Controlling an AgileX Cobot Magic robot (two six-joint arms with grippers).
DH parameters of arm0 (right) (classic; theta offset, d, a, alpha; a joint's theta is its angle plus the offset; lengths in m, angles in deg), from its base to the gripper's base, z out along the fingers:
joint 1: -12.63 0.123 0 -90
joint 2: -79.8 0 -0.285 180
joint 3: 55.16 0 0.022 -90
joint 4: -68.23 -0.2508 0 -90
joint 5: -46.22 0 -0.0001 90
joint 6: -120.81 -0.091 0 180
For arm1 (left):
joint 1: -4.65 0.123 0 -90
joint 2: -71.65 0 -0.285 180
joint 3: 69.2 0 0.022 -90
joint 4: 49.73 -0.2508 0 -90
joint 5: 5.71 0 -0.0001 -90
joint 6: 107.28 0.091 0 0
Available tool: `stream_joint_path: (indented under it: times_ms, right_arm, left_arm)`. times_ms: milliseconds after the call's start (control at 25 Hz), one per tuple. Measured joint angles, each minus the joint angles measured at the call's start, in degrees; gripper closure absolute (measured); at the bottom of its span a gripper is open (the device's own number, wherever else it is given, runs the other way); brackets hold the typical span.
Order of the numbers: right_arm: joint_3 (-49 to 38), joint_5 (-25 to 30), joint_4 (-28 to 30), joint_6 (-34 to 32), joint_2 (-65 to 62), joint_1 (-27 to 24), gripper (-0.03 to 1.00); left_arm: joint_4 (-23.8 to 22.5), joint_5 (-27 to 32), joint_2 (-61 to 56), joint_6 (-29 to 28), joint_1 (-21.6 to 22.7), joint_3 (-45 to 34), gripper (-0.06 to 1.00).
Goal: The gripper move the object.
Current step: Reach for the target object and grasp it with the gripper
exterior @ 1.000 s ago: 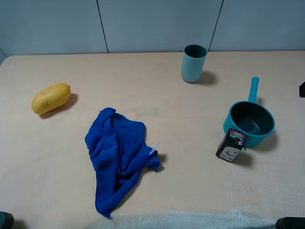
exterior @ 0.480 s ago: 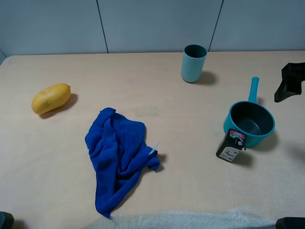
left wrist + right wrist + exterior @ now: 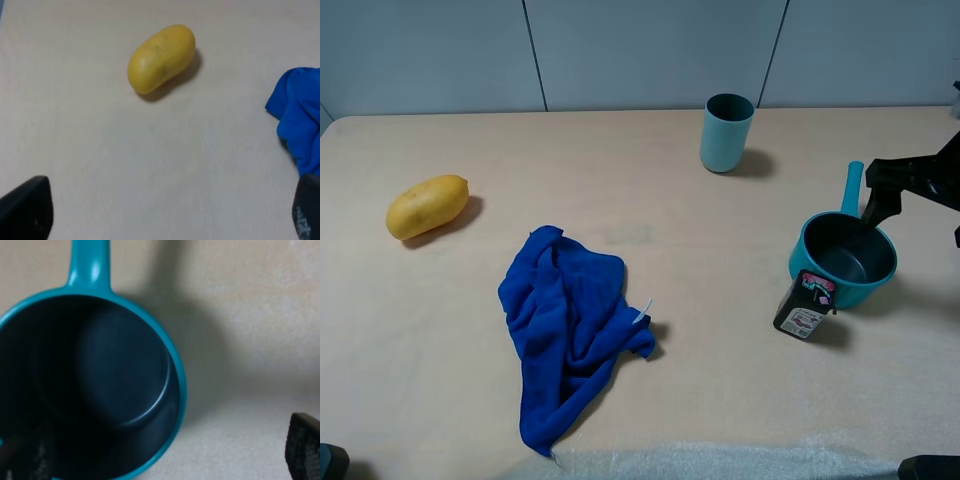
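The right pincer [image 3: 913, 222] hangs above the teal saucepan [image 3: 843, 258], its jaws spread wide and clamped on nothing. In its wrist view, one dark finger [image 3: 303, 445] stands over the bare surface [image 3: 260, 315] outside the pan's rim. The other finger (dim and blurred against the dark inside) sits over the bowl.

The saucepan stands upright on the surface directly below this pincer. Its straight handle [image 3: 853, 186] points toward the far wall, just beside the pincer's inner finger. A small dark packet [image 3: 804, 305] leans against the pan's wall, on the side away from the pincer's arm and nearer the front edge. A teal cup [image 3: 727, 132] stands well apart from the right pincer, farther back and toward the middle.

The left pincer [image 3: 165, 215] also has its jaws apart, and only the two dark tips show, with bare surface between them. A yellow fruit [image 3: 161, 58] lies ahead of it, not touched. The crumpled blue cloth [image 3: 297, 120] lies off toward the right pincer's side, between the two pincers and clear of both.
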Motion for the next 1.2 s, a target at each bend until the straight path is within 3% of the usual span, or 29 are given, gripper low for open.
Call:
stream_joint_path:
  times_ms: [1200]
  right_arm:
    - [0.05, -8.94, -0.7, -0.05, 19.28, 0.0, 0.27]
  left_arm:
    - [0.0, 0.0, 0.0, 0.02, 0.0, 0.0, -0.02]
